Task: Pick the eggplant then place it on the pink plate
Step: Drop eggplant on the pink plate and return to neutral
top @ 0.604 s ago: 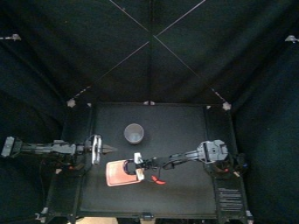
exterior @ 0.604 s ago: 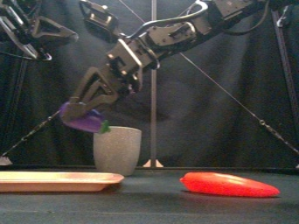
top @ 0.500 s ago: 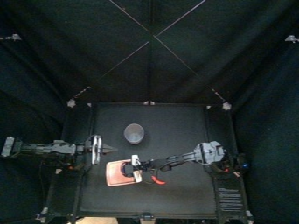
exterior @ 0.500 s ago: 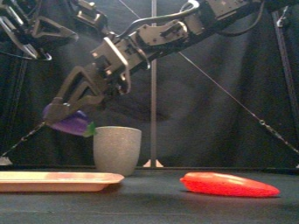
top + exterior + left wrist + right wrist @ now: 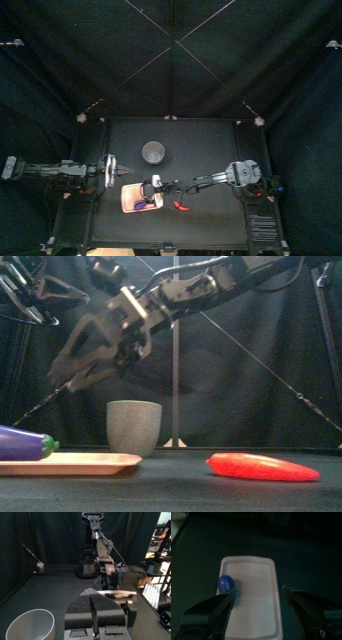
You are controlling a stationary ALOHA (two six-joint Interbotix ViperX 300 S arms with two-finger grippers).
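**Table contents, front edge to back**

1. Red pepper (image 5: 261,467). It lies on its side on the table nearest the front. It is lower than the right pincer (image 5: 78,366) and off to that pincer's right, well apart from it. It touches nothing else.
2. Pink plate (image 5: 87,463). It sits flat on the table directly beneath the right pincer, with the pepper near its right end.
3. Eggplant (image 5: 24,443). It is purple with a green stem end and rests on its side on the left end of the plate. It is below the right pincer and clear of both jaws. From that pincer's own camera it sits by one long edge of the plate, just beyond one jaw tip.
4. Right pincer. It hangs in the air over the plate with its jaws spread wide and nothing between them.
5. Left pincer (image 5: 107,172). It is to the left of the right pincer, beside the table's left edge. Its jaws are pressed together and hold nothing.
6. Grey cup (image 5: 134,428). It stands upright behind the plate, farther back than both pincers. It is near the left pincer but not touching it.
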